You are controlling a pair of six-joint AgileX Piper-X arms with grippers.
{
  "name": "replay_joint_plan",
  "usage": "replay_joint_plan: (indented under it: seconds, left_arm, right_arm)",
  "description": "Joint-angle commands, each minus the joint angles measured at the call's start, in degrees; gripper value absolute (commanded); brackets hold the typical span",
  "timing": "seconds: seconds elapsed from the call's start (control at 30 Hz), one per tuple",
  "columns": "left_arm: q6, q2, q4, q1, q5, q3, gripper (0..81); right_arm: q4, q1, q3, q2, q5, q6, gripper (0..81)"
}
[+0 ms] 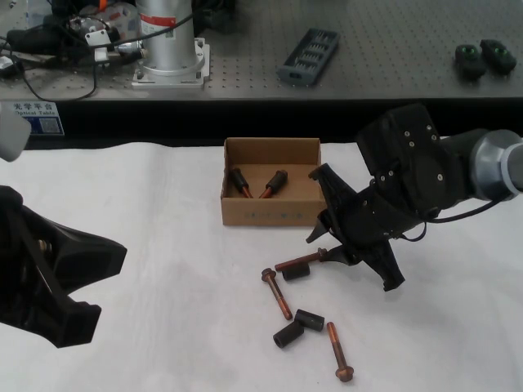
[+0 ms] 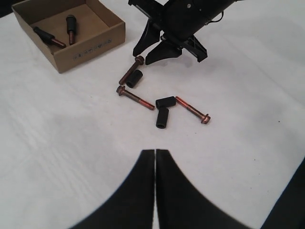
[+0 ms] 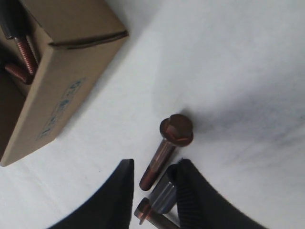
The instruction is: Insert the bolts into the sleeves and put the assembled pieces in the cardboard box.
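The cardboard box (image 1: 270, 214) holds two assembled pieces (image 1: 258, 183). In front of it lie three copper bolts and three black sleeves. My right gripper (image 1: 319, 247) is open just right of the box's front. In the right wrist view its fingertips (image 3: 183, 171) straddle the shank of one bolt (image 3: 167, 148), and a sleeve (image 3: 162, 195) lies against that finger. The other bolts (image 2: 136, 98) (image 2: 192, 109) and sleeves (image 2: 166, 101) (image 2: 162, 118) lie nearer me. My left gripper (image 2: 155, 152) is shut and empty, well back from the parts, with the left arm (image 1: 57, 278) raised high at the left.
A white cloth (image 1: 163, 245) covers the work area. Behind it is a perforated bench with a metal post (image 1: 167, 41), a grey-blue rack (image 1: 309, 53), two dark green-marked items (image 1: 485, 57) and cables at the far left.
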Motion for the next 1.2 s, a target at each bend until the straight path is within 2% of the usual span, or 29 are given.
replay_joint_plan:
  seconds: [0.0, 1.17]
  left_arm:
    - [0.2, -0.4, -0.4, 0.1, 0.3, 0.0, 0.7]
    - [0.3, 1.6, -1.7, 0.1, -1.3, 0.0, 0.7]
  right_arm:
    - [0.0, 0.1, -0.5, -0.9, 0.9, -0.5, 24.1]
    - [-4.1, 1.7, -0.5, 5.1, 0.0, 3.0, 24.1]
